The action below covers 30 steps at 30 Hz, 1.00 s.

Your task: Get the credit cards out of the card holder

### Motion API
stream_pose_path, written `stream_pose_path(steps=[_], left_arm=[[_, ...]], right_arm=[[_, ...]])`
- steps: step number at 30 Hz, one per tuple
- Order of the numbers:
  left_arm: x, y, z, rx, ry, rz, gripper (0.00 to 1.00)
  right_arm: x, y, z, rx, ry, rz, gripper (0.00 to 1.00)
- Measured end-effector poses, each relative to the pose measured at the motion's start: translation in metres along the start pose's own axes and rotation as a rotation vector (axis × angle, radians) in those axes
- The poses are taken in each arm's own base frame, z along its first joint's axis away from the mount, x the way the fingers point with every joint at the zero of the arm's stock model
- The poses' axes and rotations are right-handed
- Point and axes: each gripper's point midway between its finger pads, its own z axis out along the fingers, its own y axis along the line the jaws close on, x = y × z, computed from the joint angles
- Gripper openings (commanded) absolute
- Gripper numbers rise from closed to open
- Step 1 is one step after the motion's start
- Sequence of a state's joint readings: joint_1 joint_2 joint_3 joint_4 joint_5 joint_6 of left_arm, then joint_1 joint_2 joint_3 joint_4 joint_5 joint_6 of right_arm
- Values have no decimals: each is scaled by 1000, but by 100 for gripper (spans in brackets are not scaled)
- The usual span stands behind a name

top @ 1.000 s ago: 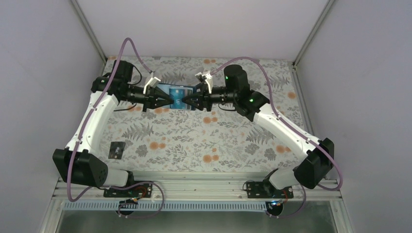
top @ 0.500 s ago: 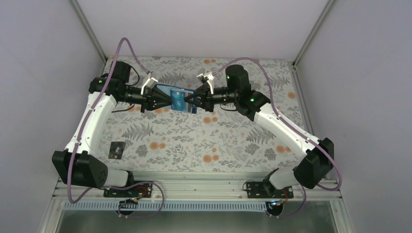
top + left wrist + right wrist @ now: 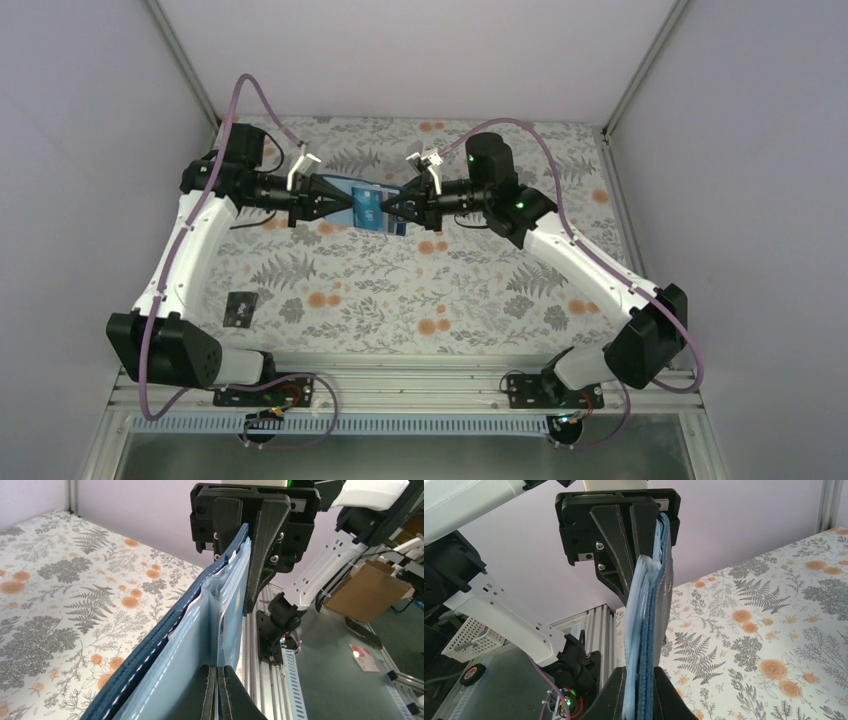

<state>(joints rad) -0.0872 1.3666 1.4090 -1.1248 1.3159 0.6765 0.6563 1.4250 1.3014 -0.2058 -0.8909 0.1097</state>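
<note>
Top external view: the card holder (image 3: pixel 367 207) hangs in the air above the table (image 3: pixel 450 290), stretched between the two arms. The left end effector (image 3: pixel 351 204) is clamped on one end of it and the right end effector (image 3: pixel 386 209) on the opposite end, the two tips facing each other with only the holder between them.

From the left wrist, the left end effector (image 3: pixel 218 696) has its fingers pressed together on the edge of a pale blue inner pocket (image 3: pixel 192 652). The card holder (image 3: pixel 150 655) runs straight away from it, edge-on with the navy cover on the outer side, to the right end effector (image 3: pixel 248 535) gripping the far end.

From the right wrist, the right end effector (image 3: pixel 639 695) pinches the near end of the card holder (image 3: pixel 650 610), navy and pale blue layers together. The left end effector (image 3: pixel 640 527) holds the far end directly ahead.

A black card (image 3: pixel 241 308) lies flat on the table well apart from the left end effector, back near that arm's base. A blue card sits in the card holder
</note>
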Motion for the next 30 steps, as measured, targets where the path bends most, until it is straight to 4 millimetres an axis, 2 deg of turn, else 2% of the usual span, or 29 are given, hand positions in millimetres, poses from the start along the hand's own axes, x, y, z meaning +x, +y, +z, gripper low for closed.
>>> stream_pose_path(steps=[7, 15, 25, 30], left_arm=[[-3, 1, 0, -37, -2, 27, 2], [0, 1, 12, -44, 28, 41, 3], [5, -4, 12, -40, 52, 94, 22], [9, -13, 7, -25, 54, 148, 24]], right_arm=[[0, 2, -1, -14, 0, -3, 4], [0, 5, -2, -32, 3, -1, 4], [0, 11, -7, -43, 5, -2, 4], [-1, 14, -8, -49, 2, -11, 4]])
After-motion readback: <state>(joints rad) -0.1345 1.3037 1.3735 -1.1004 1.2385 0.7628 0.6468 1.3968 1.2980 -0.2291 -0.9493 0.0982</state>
